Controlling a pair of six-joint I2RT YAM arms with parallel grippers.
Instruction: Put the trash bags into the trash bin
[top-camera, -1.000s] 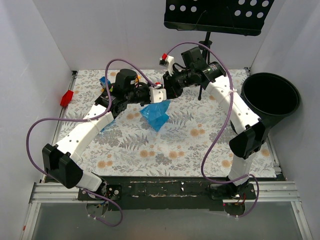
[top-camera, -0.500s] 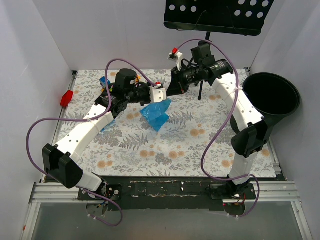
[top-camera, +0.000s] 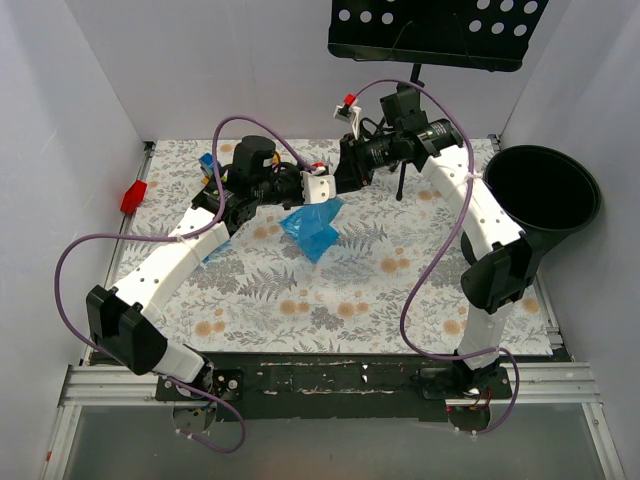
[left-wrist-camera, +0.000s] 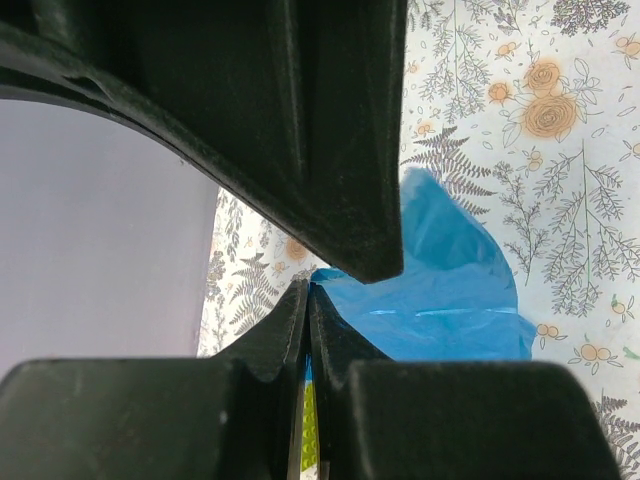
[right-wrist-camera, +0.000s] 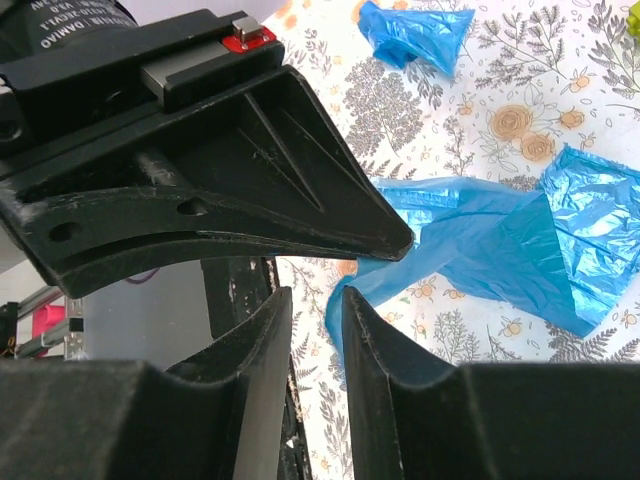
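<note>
Left hand (left-wrist-camera: 308, 292) clamping trash bag (left-wrist-camera: 450, 300), edge hidden

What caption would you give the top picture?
Left jaws pinch a blue bag on the flowery table; black bin waits at the right.

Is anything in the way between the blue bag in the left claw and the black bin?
Yes. In the top view, the right arm lies across the straight path from the trash bag in the left claw to the trash bin.
</note>
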